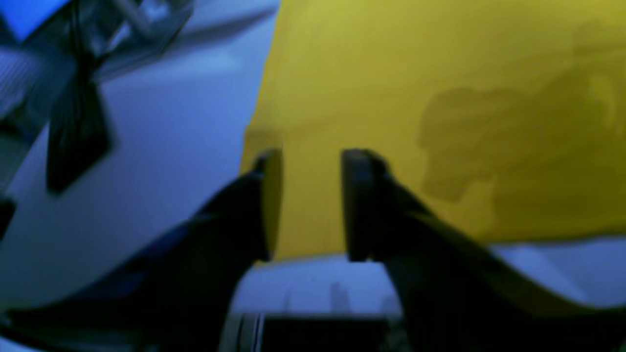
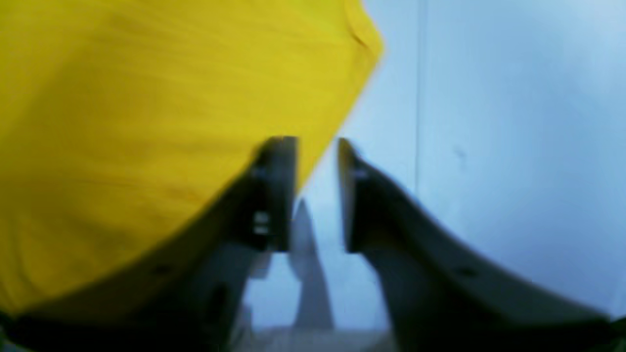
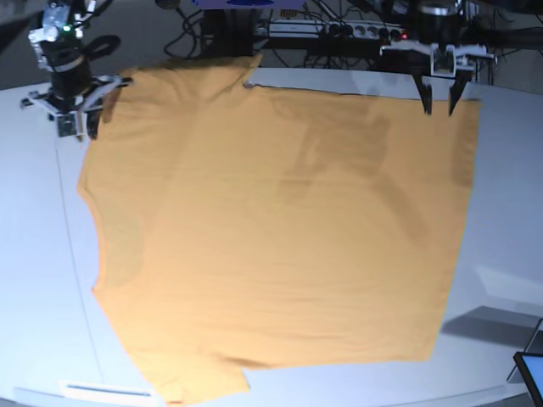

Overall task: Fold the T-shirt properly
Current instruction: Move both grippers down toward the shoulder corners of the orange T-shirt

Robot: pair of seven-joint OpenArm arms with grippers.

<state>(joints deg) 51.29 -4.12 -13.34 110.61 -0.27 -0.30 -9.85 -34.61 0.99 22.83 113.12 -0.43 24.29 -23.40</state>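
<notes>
The orange-yellow T-shirt (image 3: 280, 237) lies spread flat on the white table (image 3: 42, 280), and fills most of the base view. My left gripper (image 3: 439, 106) is open at the shirt's far right corner. In the left wrist view (image 1: 310, 205) its jaws stand apart over the cloth (image 1: 415, 98), near the cloth's edge. My right gripper (image 3: 78, 127) is open at the shirt's far left edge. In the right wrist view (image 2: 317, 195) its jaws stand apart, with the cloth's edge (image 2: 146, 122) beside the left finger. No neck tag or dark mark shows.
A power strip and cables (image 3: 339, 34) run along the back of the table. A dark flat device (image 3: 530, 370) stands at the front right corner. A white strip (image 3: 106, 391) lies at the front left edge.
</notes>
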